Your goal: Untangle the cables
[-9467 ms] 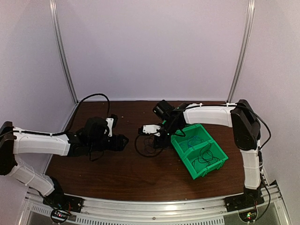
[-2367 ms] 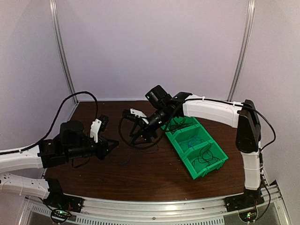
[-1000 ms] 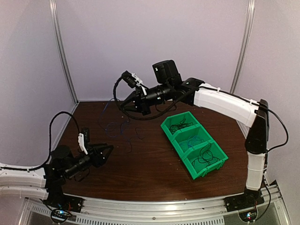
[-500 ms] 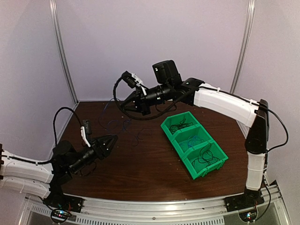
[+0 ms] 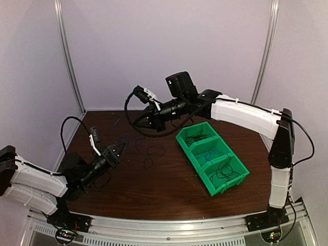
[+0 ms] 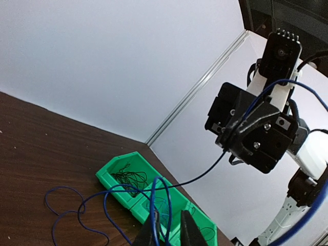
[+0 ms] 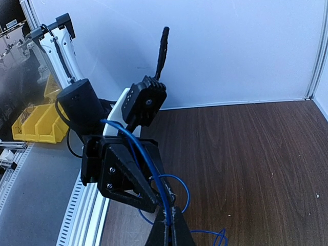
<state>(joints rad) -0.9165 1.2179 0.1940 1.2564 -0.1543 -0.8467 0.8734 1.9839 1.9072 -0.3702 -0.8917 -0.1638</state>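
Ok, status: right hand (image 5: 137,123) is up over the far-left part of the dark brown wooden tabletop (image 5: 169,195). Its fingers are pressed together on a thin bright blue cable (image 7: 148,165), and the wrist view shows the strand coming straight out of the tips.

Left hand (image 5: 121,147) sits low, near and just below the right one, pointing up at it. Its fingers (image 6: 151,233) stand slightly apart with a run of blue cable between them. Can't tell if they actually bite on it.

More blue cable lies in loose loops on the tabletop, between the hands and the green plastic three-compartment bin (image 5: 230,183). Every compartment of the bin has a small wire bundle: black in the far one, blue in the middle, dark in the near one.

My read: mostly sorted, and the blue strand strung between the hands is what's left. It needs pulling clear of its loops, then binning. Risk is the thin wire slipping out of the pinch.
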